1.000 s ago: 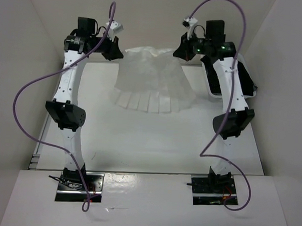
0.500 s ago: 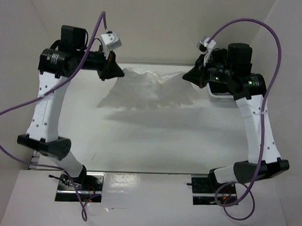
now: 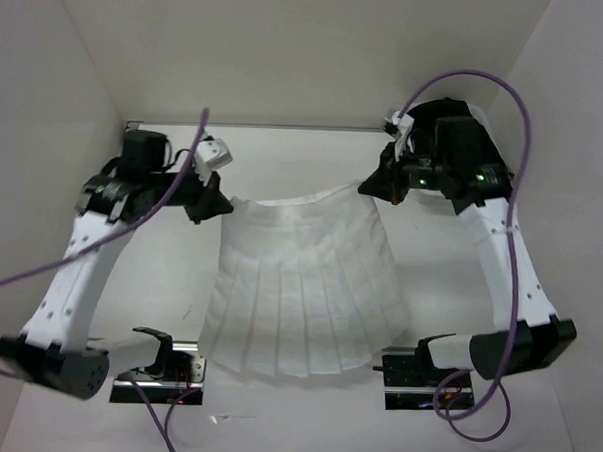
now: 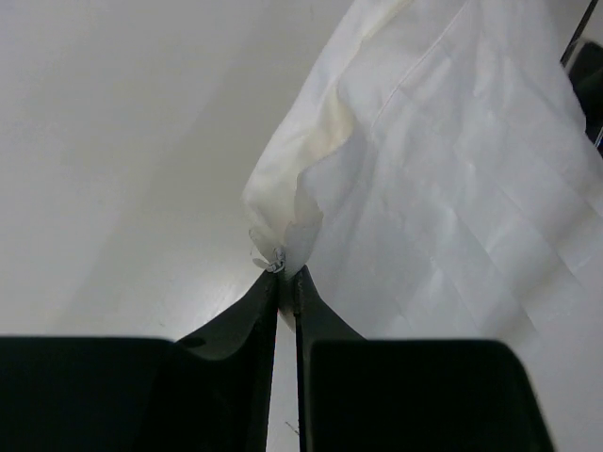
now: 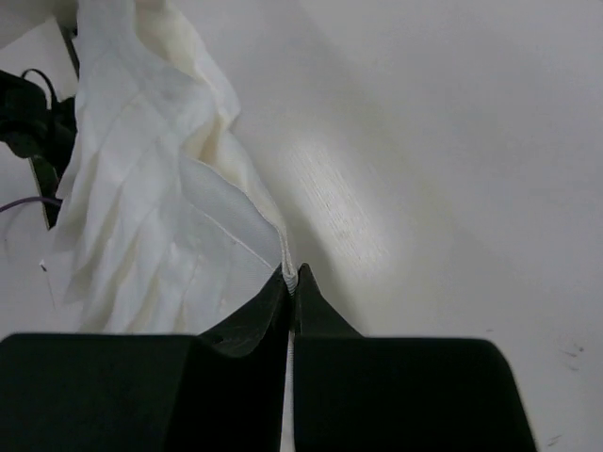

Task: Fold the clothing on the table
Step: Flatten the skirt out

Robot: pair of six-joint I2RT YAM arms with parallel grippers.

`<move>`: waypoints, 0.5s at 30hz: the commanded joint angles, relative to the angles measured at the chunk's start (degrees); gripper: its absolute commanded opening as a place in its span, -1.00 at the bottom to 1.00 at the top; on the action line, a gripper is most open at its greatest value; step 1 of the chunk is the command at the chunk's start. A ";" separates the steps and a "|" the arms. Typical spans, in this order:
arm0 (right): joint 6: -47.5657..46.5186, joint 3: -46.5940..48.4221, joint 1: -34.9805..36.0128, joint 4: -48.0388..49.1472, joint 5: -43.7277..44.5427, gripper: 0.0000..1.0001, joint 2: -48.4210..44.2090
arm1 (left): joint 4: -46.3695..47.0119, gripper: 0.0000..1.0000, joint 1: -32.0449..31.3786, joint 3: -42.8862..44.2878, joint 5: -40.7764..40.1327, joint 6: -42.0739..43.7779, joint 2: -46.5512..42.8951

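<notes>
**White pleated skirt strung by its waistband between two clamped grippers**

At the left of the top view, the left gripper (image 3: 214,204) has its fingers pressed together on the left corner of the waistband (image 3: 298,199). The wrist view shows a bunched nub of cloth pinched right at the tips of the left gripper (image 4: 285,273).

The white pleated skirt (image 3: 304,286) fills the centre of the frame. Its waistband runs across the middle, and its hem (image 3: 285,365) fans out toward the lower centre above the table (image 3: 159,270).

At the right, the right gripper (image 3: 375,186) is clamped the same way on the other waistband corner. Here the cloth edge is caught between the tips of the right gripper (image 5: 291,275).

The fabric looks thin, light and limp, so it will likely sag and drape, and its pleats could splay. The doubled waistband is probably the firmest place to hold. Both pinches are shallow and could slip under a hard pull.
</notes>
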 commanded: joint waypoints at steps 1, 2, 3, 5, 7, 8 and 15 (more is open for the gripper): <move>0.54 -3.57 0.37 4.98 3.25 -1.00 7.06 | 7.82 -1.00 -0.33 -7.90 -1.76 -0.66 11.09; 0.54 -4.28 1.07 5.61 6.05 -1.00 8.56 | 9.31 -1.00 -0.33 -8.96 -1.76 -0.66 15.11; 0.54 -5.42 2.56 6.40 7.47 -1.00 11.88 | 12.72 -1.00 -0.33 -9.84 -1.76 -0.66 17.07; 0.54 -6.65 3.44 9.47 9.85 -1.00 15.50 | 17.38 -1.00 -0.33 -11.07 -4.21 -1.28 23.46; 0.54 -7.18 3.45 12.99 11.00 -1.00 24.10 | 20.67 -1.00 -0.33 -10.11 -6.95 -1.28 30.62; 0.54 -7.18 3.45 15.17 11.00 -1.00 26.39 | 22.06 -1.00 0.28 -9.50 -6.95 -1.28 35.15; 1.06 1.77 3.45 20.11 16.00 -1.00 43.36 | 28.39 -1.00 2.30 -5.36 -9.49 -2.07 46.70</move>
